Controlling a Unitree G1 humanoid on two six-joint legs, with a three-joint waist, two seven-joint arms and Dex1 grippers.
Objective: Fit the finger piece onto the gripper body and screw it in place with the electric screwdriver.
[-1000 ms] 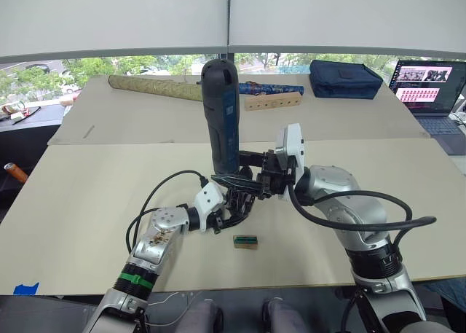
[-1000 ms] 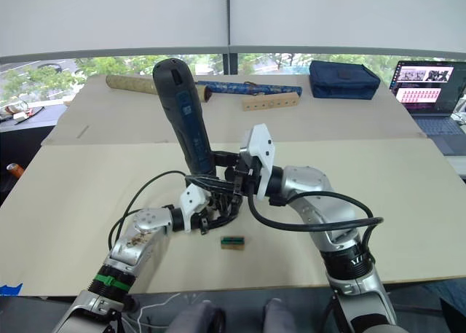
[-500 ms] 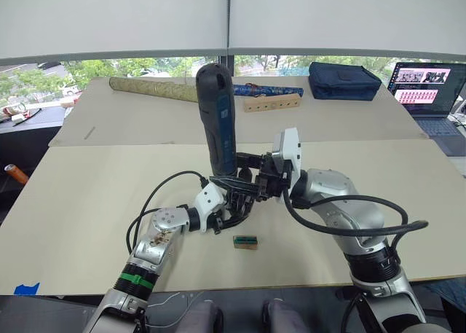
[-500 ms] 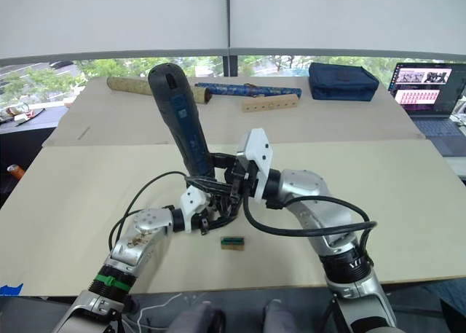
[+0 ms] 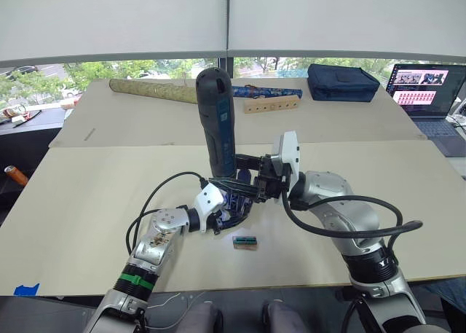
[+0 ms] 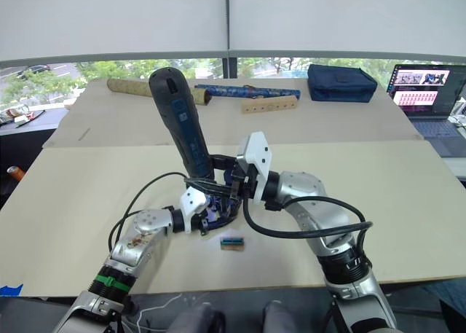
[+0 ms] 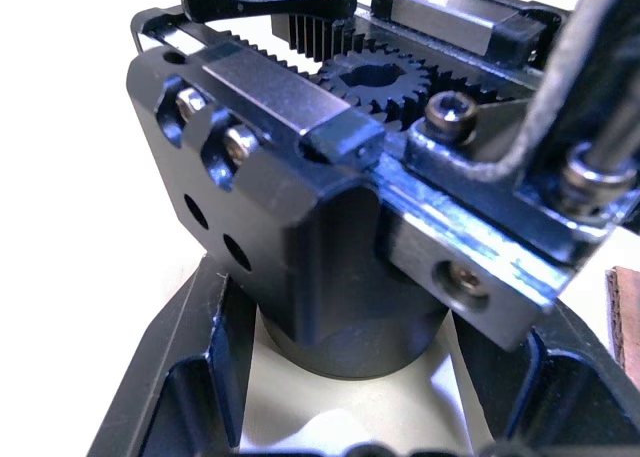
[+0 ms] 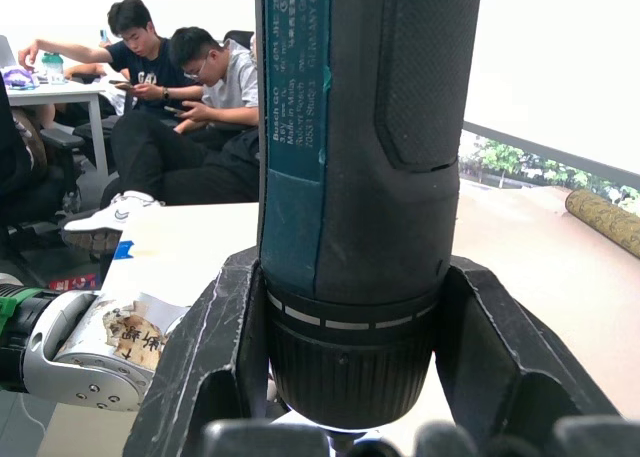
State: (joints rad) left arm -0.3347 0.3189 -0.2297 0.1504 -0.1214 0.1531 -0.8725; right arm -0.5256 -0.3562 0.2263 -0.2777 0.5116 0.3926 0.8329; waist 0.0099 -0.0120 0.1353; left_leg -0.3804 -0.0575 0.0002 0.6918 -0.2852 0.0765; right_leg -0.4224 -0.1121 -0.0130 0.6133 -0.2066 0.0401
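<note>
Right gripper clamps the electric screwdriver; left wrist view reveals gripper body gears.

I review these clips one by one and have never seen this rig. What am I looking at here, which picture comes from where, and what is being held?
This is a humanoid robot with two arms. The two wide pictures come from its head, looking down over a tan table; the two close ones come from cameras on its wrists. The right gripper is shut on the electric screwdriver, held nearly upright, bit down. The left gripper steadies the gripper body, a black geared mechanism standing between its fingers. A small tan-and-green block lies nearby. At the far edge are patterned rolls, a dark bag and a laptop.
</note>
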